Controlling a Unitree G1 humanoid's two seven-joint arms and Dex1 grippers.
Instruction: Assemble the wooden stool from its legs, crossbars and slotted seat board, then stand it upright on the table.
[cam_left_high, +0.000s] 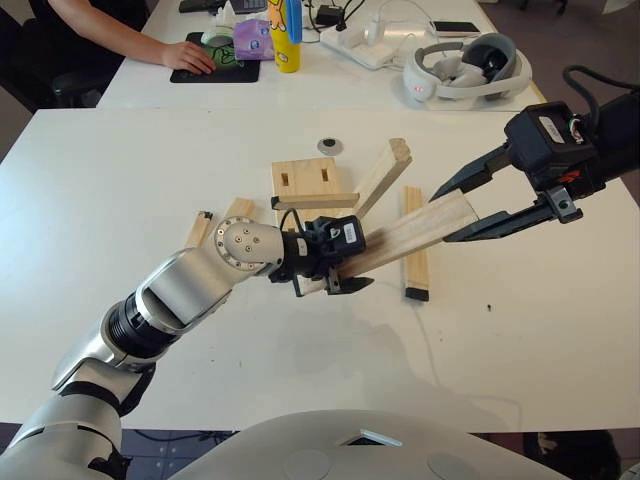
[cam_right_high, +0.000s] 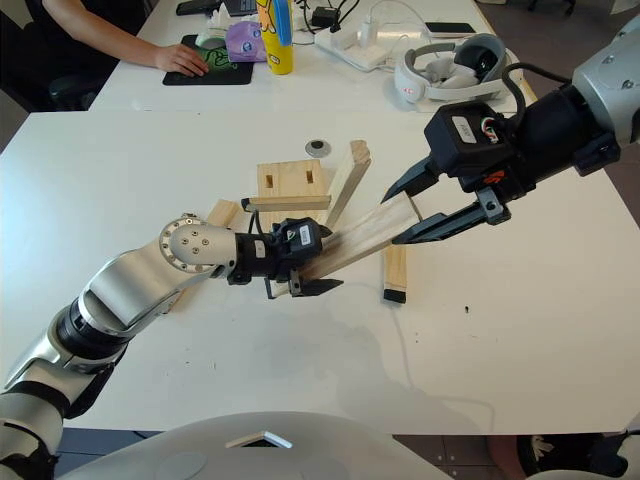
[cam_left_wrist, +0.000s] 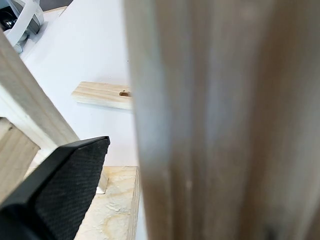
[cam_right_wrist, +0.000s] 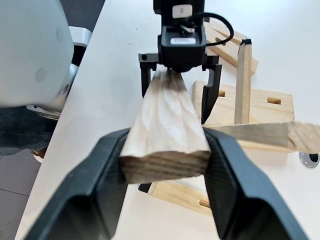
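A long wooden leg (cam_left_high: 410, 232) hangs slanted above the table, spanning both grippers. My right gripper (cam_left_high: 440, 216) is shut on its far end, one finger pressed on each side of it (cam_right_wrist: 167, 150). The near end lies between the fingers of my left gripper (cam_left_high: 328, 285), and a gap shows between one black pad (cam_left_wrist: 60, 190) and the wood, so this gripper is open. Behind lies the slotted seat board (cam_left_high: 300, 175) with a crossbar (cam_left_high: 318, 201) on it and another leg (cam_left_high: 384, 172) leaning on it. A third leg (cam_left_high: 415, 258) lies flat under the held one.
Two short wooden pieces (cam_left_high: 200, 228) (cam_left_high: 238, 209) lie left of the seat board, and a small round disc (cam_left_high: 331, 146) sits behind it. On the far table are a headset (cam_left_high: 465, 68), a yellow bottle (cam_left_high: 288, 35) and a person's hand (cam_left_high: 190, 58). The near table is bare white.
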